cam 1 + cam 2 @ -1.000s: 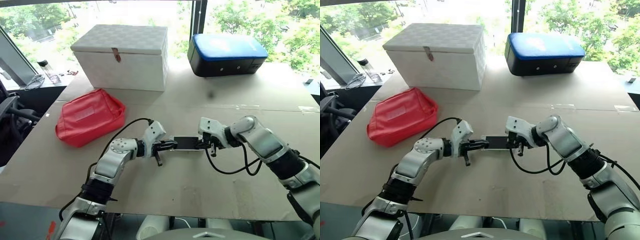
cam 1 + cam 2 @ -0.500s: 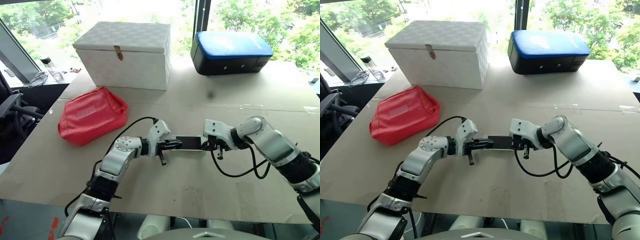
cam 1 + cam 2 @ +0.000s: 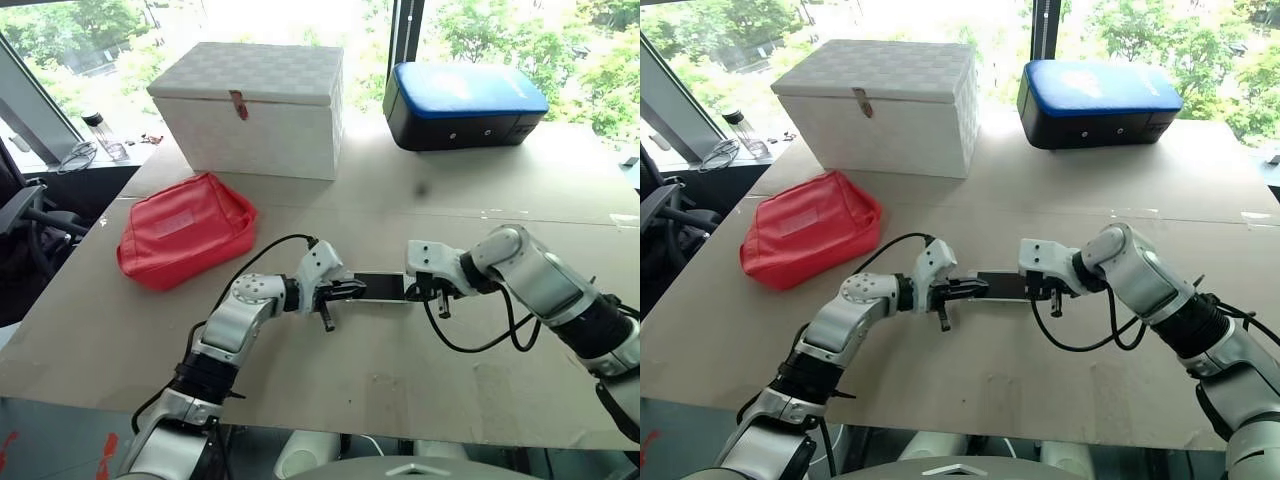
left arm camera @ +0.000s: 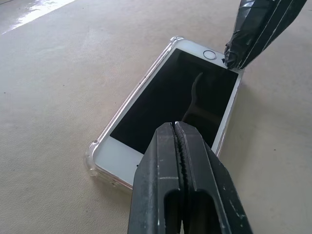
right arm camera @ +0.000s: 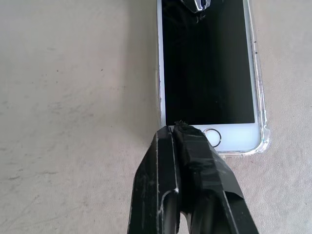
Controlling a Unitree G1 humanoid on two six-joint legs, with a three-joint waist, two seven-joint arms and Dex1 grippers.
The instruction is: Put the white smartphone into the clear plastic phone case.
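The white smartphone (image 4: pixel 173 105) lies screen-up inside the clear plastic phone case (image 4: pixel 92 153) on the table (image 3: pixel 400 370), dead centre between the two arms. From the head views it reads as little more than a dark slab; the left wrist view brings out the see-through rim bulging at the corner and the round home button at the far end, and the right wrist view shows that same button just past its own fingertips. The left gripper (image 3: pixel 352 288) comes in from nine o'clock, clenched, its closed tips over the near end of the phone, grasping nothing. The right gripper (image 3: pixel 412 290) comes in from three o'clock, likewise clenched and empty, its taped tips at the home-button end. Only the head views take in the rest: a red pouch (image 3: pixel 183 231) at ten o'clock of the phone, a white box (image 3: pixel 250 110) with a small latch at eleven, and a blue-topped black case (image 3: pixel 465 105) at one. I can read no brand or lettering on anything
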